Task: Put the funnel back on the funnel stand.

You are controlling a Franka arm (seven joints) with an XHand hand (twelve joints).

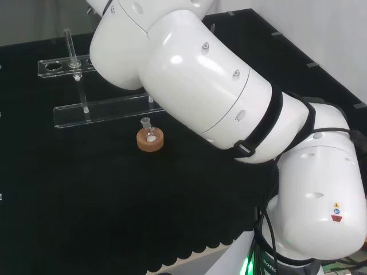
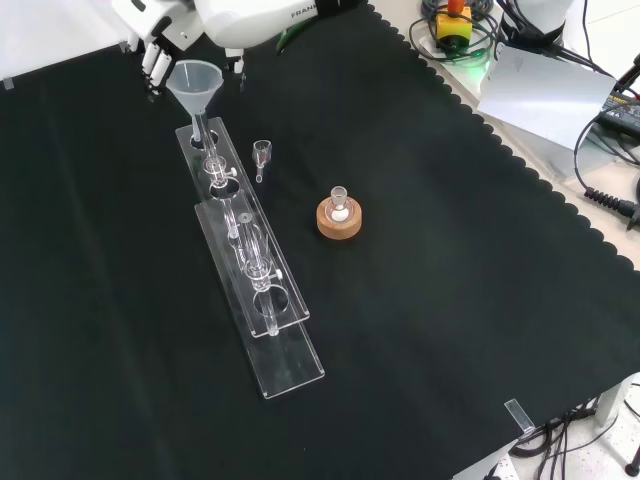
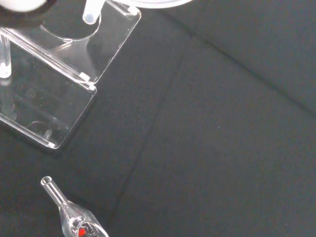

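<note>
In the head view, our arm's links hide the work beside the funnel stand (image 1: 86,112). In the front view, the funnel (image 2: 196,85) hangs with its stem over the stand's end hole, not yet seated; the hand (image 2: 158,52) sits just behind it, and we cannot tell its grip. In the wrist view, the stem tip hangs at that hole, so lowering, releasing and withdrawing remain.

We note the clear funnel (image 2: 196,85) upright, stem over the end hole of the clear two-tier funnel stand (image 2: 262,300), at its far end in the front view.
</note>
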